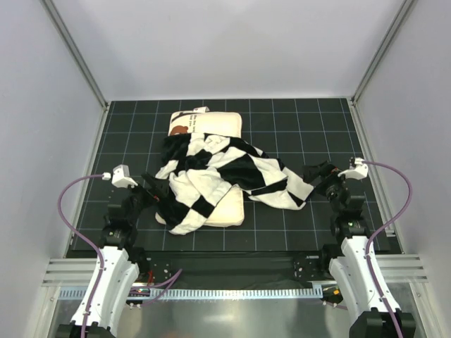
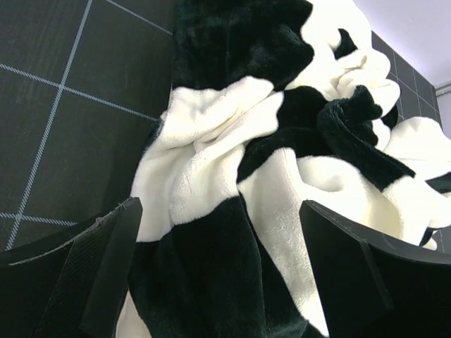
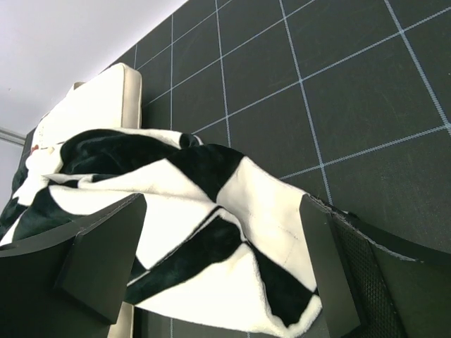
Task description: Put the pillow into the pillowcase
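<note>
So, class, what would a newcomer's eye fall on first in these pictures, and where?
The black-and-white checked pillowcase lies crumpled across the cream pillow, whose far and near ends stick out. The left gripper and right gripper, both open, flank the heap on the dark gridded table.

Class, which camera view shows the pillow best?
Top external view: the pillow shows at both ends, its middle under the pillowcase. Right wrist shows one end and a sliver of the other; left wrist, just pillowcase.

The pillowcase (image 1: pixel 236 172) covers the middle of the pillow (image 1: pixel 215 124) (only its ends show).
</note>
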Controlling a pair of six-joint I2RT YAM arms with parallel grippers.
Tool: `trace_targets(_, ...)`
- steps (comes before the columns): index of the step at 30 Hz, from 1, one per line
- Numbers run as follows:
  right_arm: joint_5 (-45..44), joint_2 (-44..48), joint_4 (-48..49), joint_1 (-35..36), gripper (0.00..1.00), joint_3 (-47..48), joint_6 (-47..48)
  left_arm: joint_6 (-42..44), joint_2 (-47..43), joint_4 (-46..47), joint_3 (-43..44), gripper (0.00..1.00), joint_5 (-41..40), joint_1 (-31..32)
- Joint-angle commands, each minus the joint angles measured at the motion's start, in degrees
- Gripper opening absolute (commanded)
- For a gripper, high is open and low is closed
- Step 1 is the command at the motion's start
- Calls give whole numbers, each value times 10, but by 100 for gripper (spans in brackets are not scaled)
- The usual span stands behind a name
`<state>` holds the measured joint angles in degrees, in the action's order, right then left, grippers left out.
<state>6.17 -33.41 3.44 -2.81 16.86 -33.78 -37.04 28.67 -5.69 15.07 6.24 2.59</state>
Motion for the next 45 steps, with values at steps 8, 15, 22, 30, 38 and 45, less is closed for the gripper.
trace_targets(8, 205, -97, 197, 49, 100, -7, 23, 5, 6, 35, 10, 100, 16, -1)
trace_targets(15, 202, -230, 142, 195, 100, 126, 99, 5, 10, 38, 11, 100, 18, 0)
trace_targets(22, 169, -396, 58, 271, 100, 286, 156, 5, 11, 40, 12, 100, 18, 0)
trace_targets(30, 170, -559, -12, 290, 86, 419, 212, 4, 11, 40, 11, 100, 20, 0)
trace_targets(38, -10, -505, -74, 287, 4, 457, 214, 1, 21, 46, 12, 100, 25, -1)
trace_targets(45, -200, -392, -221, 131, 4, 537, 129, 0, 19, 46, 11, 100, 27, 0)
